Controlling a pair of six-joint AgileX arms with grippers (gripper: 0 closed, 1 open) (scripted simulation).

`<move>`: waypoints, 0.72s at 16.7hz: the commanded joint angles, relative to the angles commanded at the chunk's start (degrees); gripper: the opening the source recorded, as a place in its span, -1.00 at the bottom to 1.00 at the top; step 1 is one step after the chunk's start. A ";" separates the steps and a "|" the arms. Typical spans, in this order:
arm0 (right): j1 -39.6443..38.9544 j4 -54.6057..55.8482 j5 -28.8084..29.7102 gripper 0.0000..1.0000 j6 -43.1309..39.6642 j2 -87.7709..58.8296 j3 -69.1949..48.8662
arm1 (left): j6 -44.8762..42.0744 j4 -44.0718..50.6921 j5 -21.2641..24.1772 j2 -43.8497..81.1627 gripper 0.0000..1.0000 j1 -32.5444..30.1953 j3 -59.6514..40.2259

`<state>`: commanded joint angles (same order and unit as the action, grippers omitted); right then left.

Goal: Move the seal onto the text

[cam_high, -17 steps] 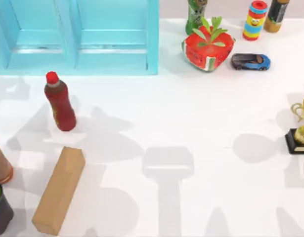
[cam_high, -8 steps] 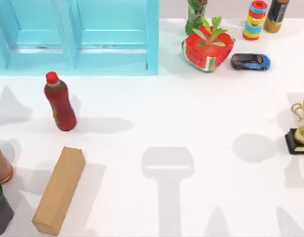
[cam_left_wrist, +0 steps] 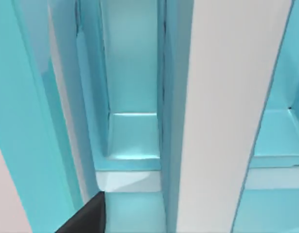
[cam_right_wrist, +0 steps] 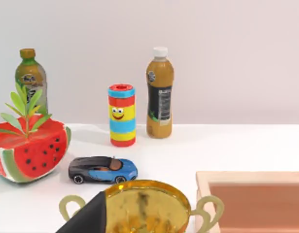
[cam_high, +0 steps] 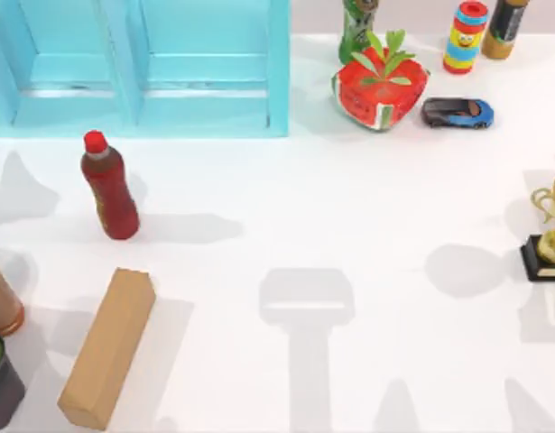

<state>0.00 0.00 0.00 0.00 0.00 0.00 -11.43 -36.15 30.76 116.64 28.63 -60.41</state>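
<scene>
The seal is out of view, and so is the text. A dark part of my left gripper [cam_left_wrist: 86, 219] shows in the left wrist view, close in front of the light-blue shelf unit [cam_left_wrist: 132, 97]. A dark part of my right gripper [cam_right_wrist: 88, 216] shows in the right wrist view, just above a gold trophy cup [cam_right_wrist: 147, 208].
The shelf unit [cam_high: 142, 63] stands at the back left. A red bottle [cam_high: 108, 187] and a long tan box [cam_high: 108, 347] are on the left. A watermelon planter [cam_high: 378, 86], toy car [cam_high: 457, 113], striped can [cam_high: 466, 36] and trophy [cam_high: 552, 230] are on the right.
The shadows across the left of the table have shrunk and shifted. None of the objects on the table has moved.
</scene>
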 joint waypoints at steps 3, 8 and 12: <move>0.00 0.00 0.00 1.00 0.00 0.00 0.00 | 0.79 1.50 -1.76 3.28 1.00 -1.93 -5.26; 0.00 0.00 0.00 1.00 0.00 0.00 0.00 | 1.85 2.94 -4.15 12.54 1.00 -4.62 -16.35; 0.00 0.00 0.00 1.00 0.00 0.00 0.00 | 2.17 3.10 -4.88 17.45 1.00 -5.44 -21.57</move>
<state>0.00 0.00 0.00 0.00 0.00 0.00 -9.26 -33.04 25.88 134.09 23.19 -81.98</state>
